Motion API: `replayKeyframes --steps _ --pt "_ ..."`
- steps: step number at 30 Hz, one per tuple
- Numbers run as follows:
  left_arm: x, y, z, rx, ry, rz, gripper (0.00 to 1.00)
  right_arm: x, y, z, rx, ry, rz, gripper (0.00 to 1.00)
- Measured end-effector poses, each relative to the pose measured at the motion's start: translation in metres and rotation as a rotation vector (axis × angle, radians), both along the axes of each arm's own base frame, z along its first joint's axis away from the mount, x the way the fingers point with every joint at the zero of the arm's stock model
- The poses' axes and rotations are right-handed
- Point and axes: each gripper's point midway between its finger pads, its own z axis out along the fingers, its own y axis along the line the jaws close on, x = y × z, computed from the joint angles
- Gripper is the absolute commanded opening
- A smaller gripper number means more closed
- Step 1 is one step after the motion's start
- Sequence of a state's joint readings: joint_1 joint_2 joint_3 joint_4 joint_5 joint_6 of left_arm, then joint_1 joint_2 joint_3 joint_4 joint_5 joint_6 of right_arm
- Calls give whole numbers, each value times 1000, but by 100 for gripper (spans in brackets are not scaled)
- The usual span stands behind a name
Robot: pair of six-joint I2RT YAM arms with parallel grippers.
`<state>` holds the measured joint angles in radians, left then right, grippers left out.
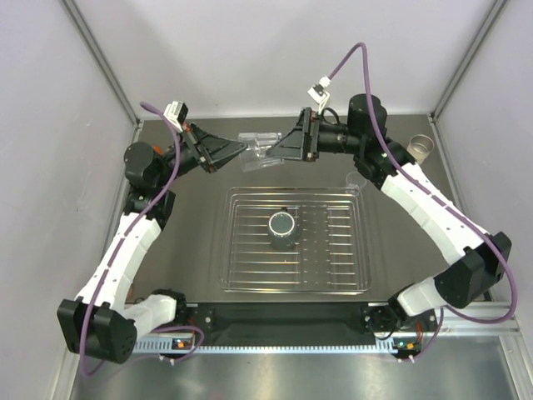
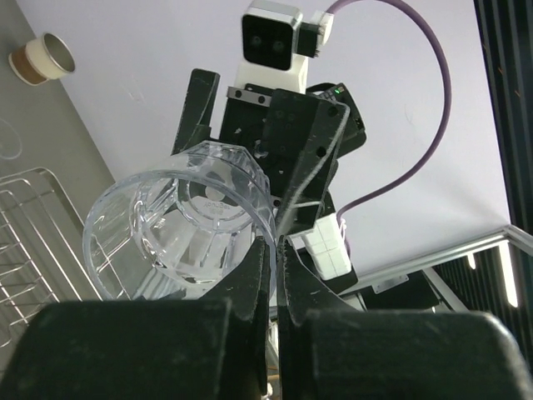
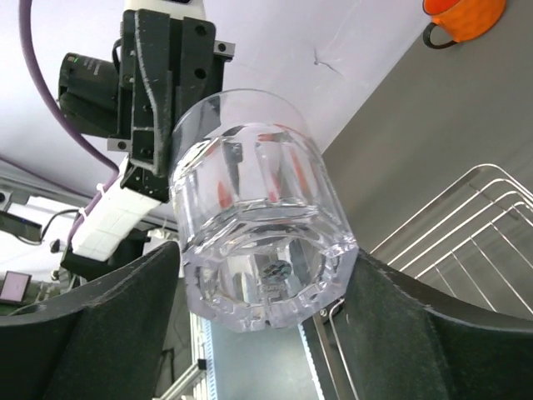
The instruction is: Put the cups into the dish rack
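Note:
A clear faceted cup (image 1: 260, 150) hangs in the air beyond the far edge of the dish rack (image 1: 360, 250), between both grippers. My left gripper (image 1: 243, 150) is shut on its rim, the thin wall pinched between the fingers (image 2: 265, 271); the cup (image 2: 179, 225) lies open-mouth toward that camera. My right gripper (image 1: 275, 152) is closing on the cup's base (image 3: 262, 242), one finger on each side. A dark grey cup (image 1: 281, 229) stands in the rack. A cream cup (image 1: 423, 146) stands far right, also in the left wrist view (image 2: 42, 58). An orange cup (image 3: 462, 17) sits on the table.
Another clear cup (image 1: 356, 179) stands by the rack's far right corner. The rack's wire corner shows in both wrist views (image 2: 29, 179) (image 3: 466, 208). White walls and metal posts close in the table at the back and sides.

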<state>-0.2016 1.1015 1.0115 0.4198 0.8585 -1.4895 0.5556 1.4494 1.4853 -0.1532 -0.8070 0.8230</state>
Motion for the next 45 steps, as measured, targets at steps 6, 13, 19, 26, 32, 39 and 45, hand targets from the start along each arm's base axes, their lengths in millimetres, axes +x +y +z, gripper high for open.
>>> replayKeyframes --steps 6,13,19,26,32,39,45 --pt "-8 2 8 -11 -30 -1 0 -6 3 3 12 18 11 5" --pt "-18 1 4 14 -26 -21 96 -13 3 2 -8 15 2 0" --pt "-42 7 -28 170 19 23 99 -25 -4 -24 -129 41 -25 0" --pt "-60 50 -49 443 61 314 97 -53 -18 -62 -338 19 -55 0" --pt "-81 115 -66 657 180 633 88 -103 -16 -106 -576 -6 -6 0" --pt "-96 150 -109 838 354 733 87 -149 -23 -159 -827 -57 36 0" --pt "-101 155 -117 881 376 733 86 -164 -21 -205 -1010 -74 39 0"
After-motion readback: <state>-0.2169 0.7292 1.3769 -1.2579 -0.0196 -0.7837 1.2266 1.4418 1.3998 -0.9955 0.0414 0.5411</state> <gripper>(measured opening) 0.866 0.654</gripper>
